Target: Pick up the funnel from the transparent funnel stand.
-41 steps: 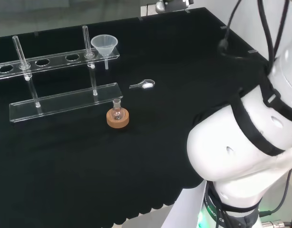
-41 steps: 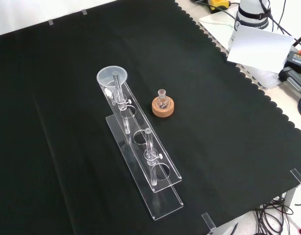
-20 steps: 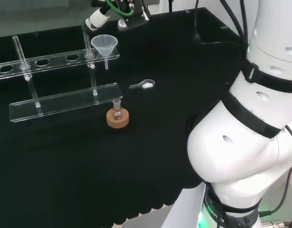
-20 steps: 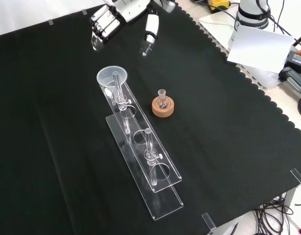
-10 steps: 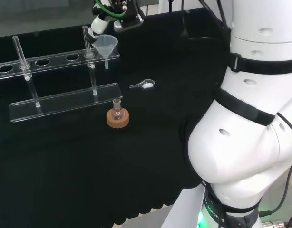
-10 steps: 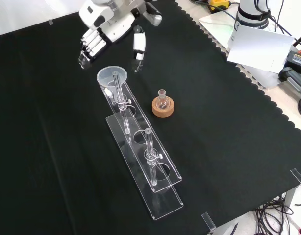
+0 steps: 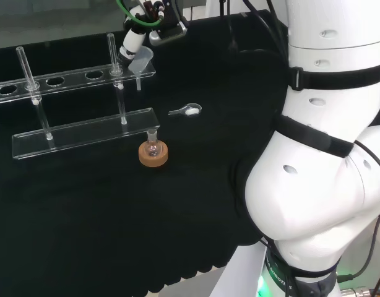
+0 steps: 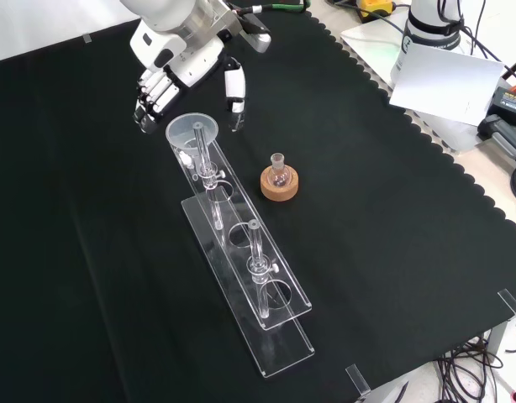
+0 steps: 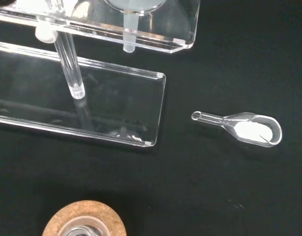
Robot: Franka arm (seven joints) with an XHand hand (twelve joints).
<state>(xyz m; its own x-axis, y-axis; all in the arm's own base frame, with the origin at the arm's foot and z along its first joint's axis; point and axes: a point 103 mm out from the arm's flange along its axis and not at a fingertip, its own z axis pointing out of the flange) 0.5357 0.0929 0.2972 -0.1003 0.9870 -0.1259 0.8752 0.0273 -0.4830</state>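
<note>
The hand [image 8: 178,60] hung with its fingers [image 8: 149,94] and thumb [image 8: 235,87] spread apart — holding nothing — on either side of the funnel [image 8: 193,134], which sat just below it in the end hole of the transparent funnel stand [image 8: 266,290].

Even, bright overhead light glints off the clear stand [image 9: 116,98]; shadows faint.
</note>
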